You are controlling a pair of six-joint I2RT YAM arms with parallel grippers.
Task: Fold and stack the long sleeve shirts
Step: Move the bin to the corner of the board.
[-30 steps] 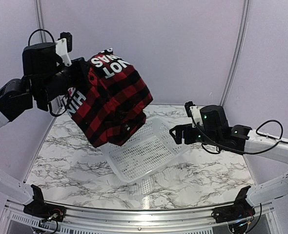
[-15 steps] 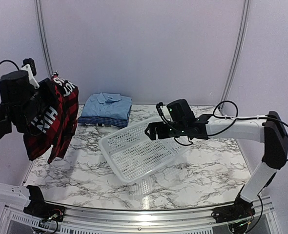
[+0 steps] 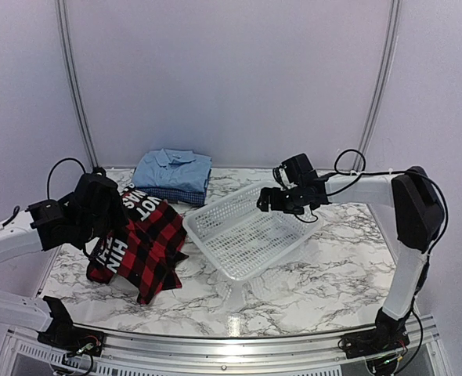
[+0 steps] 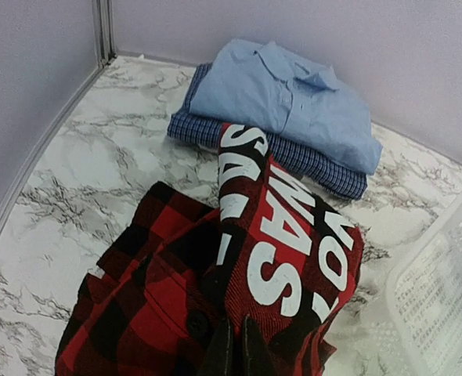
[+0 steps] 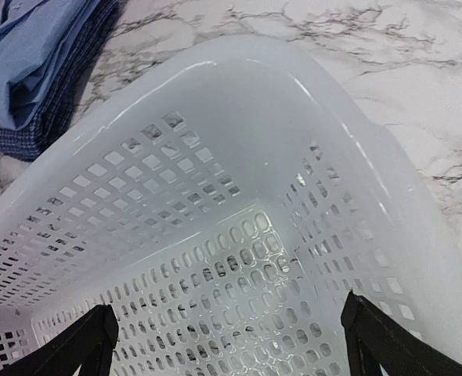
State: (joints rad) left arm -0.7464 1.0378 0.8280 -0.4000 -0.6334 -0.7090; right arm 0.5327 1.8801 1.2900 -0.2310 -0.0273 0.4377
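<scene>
The left gripper is closed tight, and a fold of the red-and-black plaid shirt is pinched between its fingertips. The shirt is seen crumpled on the left side of the marble table, with large white block letters across its rumpled top and a dark button near the fingers. Beyond it, at the far edge, a light blue collared shirt is laid folded on a dark blue checked shirt — three shirts are counted in all. The right gripper is spread wide at the far rim of the one white mesh basket — nothing is gripped by it.
</scene>
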